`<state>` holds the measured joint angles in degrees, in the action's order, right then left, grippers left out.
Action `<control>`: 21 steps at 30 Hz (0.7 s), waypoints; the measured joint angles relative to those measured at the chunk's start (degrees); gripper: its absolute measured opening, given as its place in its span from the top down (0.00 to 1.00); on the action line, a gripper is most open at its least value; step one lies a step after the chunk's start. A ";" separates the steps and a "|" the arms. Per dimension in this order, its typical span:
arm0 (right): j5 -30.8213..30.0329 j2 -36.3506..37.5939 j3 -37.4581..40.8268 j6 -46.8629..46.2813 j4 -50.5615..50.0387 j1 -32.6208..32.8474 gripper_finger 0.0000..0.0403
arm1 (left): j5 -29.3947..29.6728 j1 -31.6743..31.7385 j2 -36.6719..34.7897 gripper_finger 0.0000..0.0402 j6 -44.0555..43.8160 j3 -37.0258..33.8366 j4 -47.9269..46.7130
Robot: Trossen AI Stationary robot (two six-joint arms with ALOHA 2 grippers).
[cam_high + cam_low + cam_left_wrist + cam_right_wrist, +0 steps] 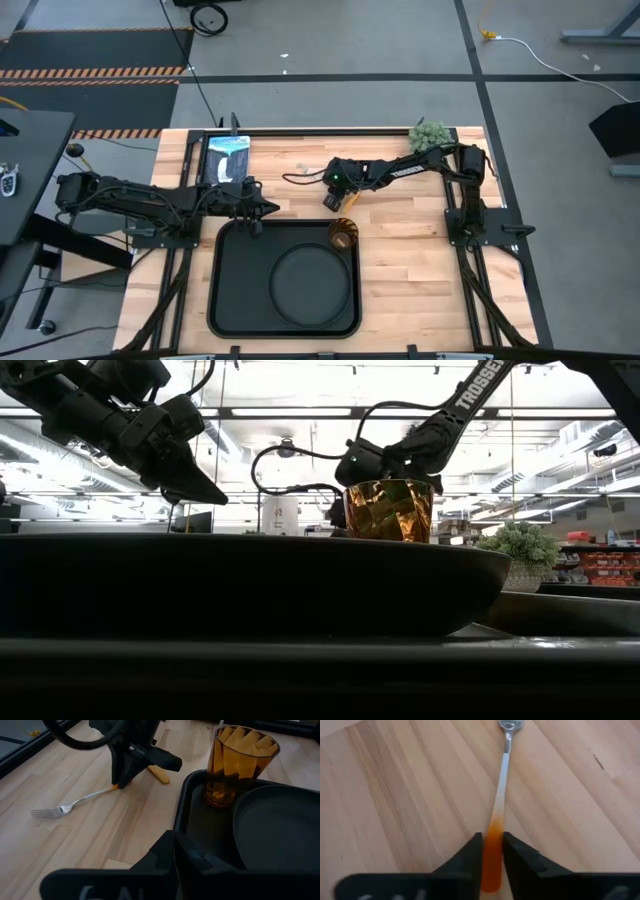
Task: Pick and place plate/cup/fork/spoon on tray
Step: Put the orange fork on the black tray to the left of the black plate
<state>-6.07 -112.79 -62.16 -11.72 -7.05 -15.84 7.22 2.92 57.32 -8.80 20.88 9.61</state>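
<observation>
Here, I have the right gripper (pixel 491 851) down on the bare wood just beyond the tray's (pixel 222 300) far right corner, its two fingers (pixel 468 854) pinched onto the fork's (pixel 499 805) orange handle while the tines lie flat on the table (pixel 420 270), pointing away from the wrist. The plate (pixel 310 282) already sits inside the tray, and the cup (pixel 343 235) stands upright in the tray's far right corner, just beside the plate's rim. A yellower handle, likely the spoon (pixel 158 773), lies on the wood close behind the right arm; its bowl is hidden from me. My left gripper (pixel 256 206) hovers over the tray's far left edge with its fingers together, holding nothing that I can see.

My worry is the grip itself: the fingers hold the handle near its end, so I judge the long metal front could droop or swing as I lift, and the fork might slip out. The cup stands right between this pickup spot and the open tray floor; a low or hurried carry could knock it over. The left arm also waits close to the drop zone, so a wide sweep risks the two arms touching
</observation>
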 joint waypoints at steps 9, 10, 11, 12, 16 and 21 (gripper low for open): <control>6.31 0.02 -0.01 2.02 -0.85 -0.10 0.98 | -2.40 -0.02 0.02 0.95 -0.87 0.00 -0.46; 6.93 -0.05 -0.29 2.43 -1.27 0.14 0.98 | -2.40 -0.02 0.02 0.95 -0.97 0.00 -0.46; 7.46 -0.14 -0.68 2.72 -1.76 0.41 0.98 | -2.40 -0.02 0.02 0.95 -1.05 0.00 -0.46; 7.73 -0.21 -1.09 3.12 -2.33 0.76 0.98 | -2.40 -0.02 0.02 0.95 -1.07 0.00 -0.46; 8.28 -0.46 -3.37 6.75 -3.37 2.47 0.99 | -2.40 -0.02 0.02 0.95 -1.05 0.02 -0.36; 8.84 -0.86 -6.85 10.44 -5.77 4.05 0.98 | -3.06 -0.02 0.02 0.95 -1.65 0.02 -0.38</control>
<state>2.76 -113.65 -69.01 -1.28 -12.82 -11.79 4.16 2.90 57.34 -10.46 20.91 9.22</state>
